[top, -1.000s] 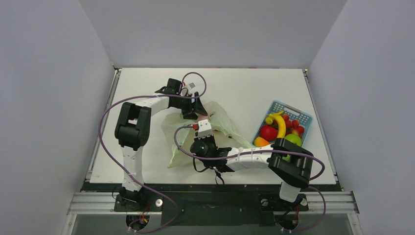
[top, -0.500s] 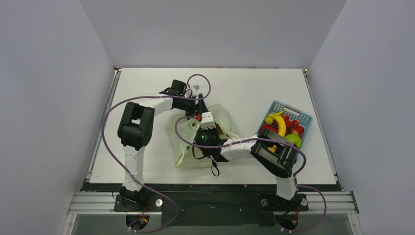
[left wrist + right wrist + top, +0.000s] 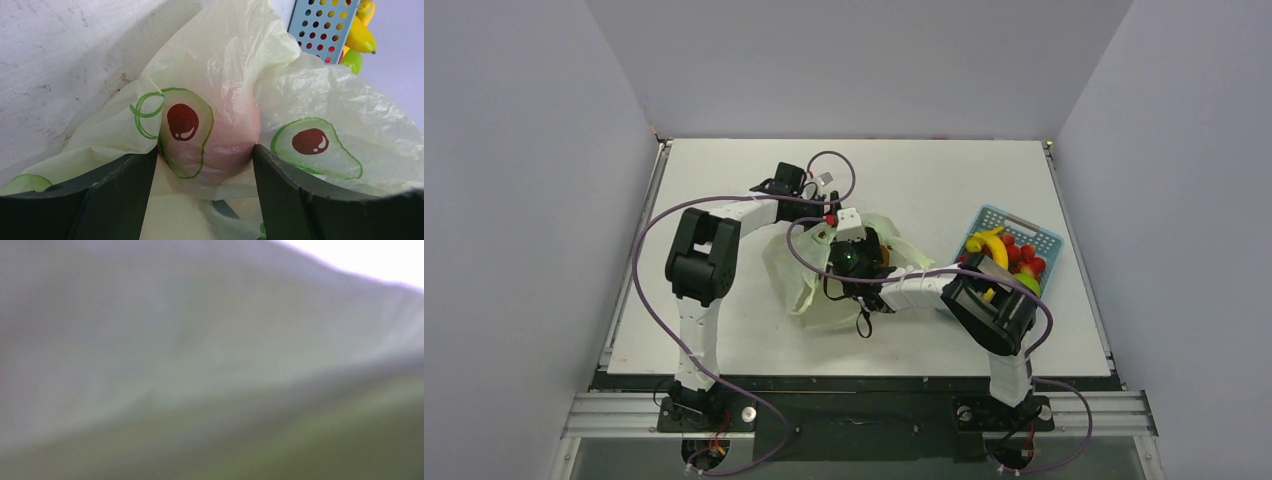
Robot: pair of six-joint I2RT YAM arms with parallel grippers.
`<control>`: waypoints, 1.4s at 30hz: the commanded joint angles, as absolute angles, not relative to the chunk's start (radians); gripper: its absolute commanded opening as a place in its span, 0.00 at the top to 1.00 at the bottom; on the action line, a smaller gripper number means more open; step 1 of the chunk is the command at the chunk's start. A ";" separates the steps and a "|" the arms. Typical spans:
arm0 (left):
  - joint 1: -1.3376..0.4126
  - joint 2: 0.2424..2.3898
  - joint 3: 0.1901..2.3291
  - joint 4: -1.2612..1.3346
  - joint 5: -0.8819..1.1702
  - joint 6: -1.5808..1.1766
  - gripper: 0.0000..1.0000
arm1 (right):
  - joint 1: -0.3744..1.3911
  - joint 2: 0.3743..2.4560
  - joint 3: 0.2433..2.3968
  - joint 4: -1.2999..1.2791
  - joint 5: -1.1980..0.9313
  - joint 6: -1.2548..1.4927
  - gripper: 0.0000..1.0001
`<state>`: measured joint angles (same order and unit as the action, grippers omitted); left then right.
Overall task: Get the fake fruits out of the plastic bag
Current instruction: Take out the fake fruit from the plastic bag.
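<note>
**A:** Checking the overhead shot, we've got the plastic bag (image 3: pixel 819 305) crumpled on the white table (image 3: pixel 724 190). It's off to the left of the blue basket (image 3: pixel 1039 238) and close to it. We can't say whether they touch, since the right arm (image 3: pixel 919 288) crosses that gap. Most of the fake fruits (image 3: pixel 998 256) we can actually make out sit in the basket: a yellow banana, some red ones and a green one at the near end.

**B:** Yep, same here. The left gripper (image 3: pixel 205 150) comes in at the bag's far edge, well left of the basket. On its wrist cam the two dark fingers (image 3: pixel 120 200) press on either side of a bulge of film with avocado prints. There's something round and pinkish under the plastic right between them. So we'd call those jaws partway closed, pinching the bag around that lump. What the lump is, we can't tell through the film.

**A:** And the right gripper? Its wrist sits over the middle of the bag, left of the basket, with the fingers out of sight among the folds. Its cam gives us nothing but a blurry pale grey-green smear, so we can't tell if those jaws are apart or together.

**B:** Agreed. The left wrist cam also catches a corner of the basket beyond the bag, with the banana and the green fruit right beside it.
</note>
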<state>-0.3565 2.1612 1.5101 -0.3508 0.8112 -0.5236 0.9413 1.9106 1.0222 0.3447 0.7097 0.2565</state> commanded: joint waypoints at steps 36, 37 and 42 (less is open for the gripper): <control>-0.351 2.184 1.536 -0.380 0.782 -0.495 0.34 | 0.978 1.755 0.992 0.295 0.525 0.247 1.00; -0.351 2.184 1.536 -0.380 0.780 -0.494 0.34 | 0.987 1.741 0.985 0.290 0.525 0.249 1.00; -0.350 2.192 1.536 -0.381 0.775 -0.493 0.34 | 1.018 1.689 0.949 0.252 0.537 0.294 1.00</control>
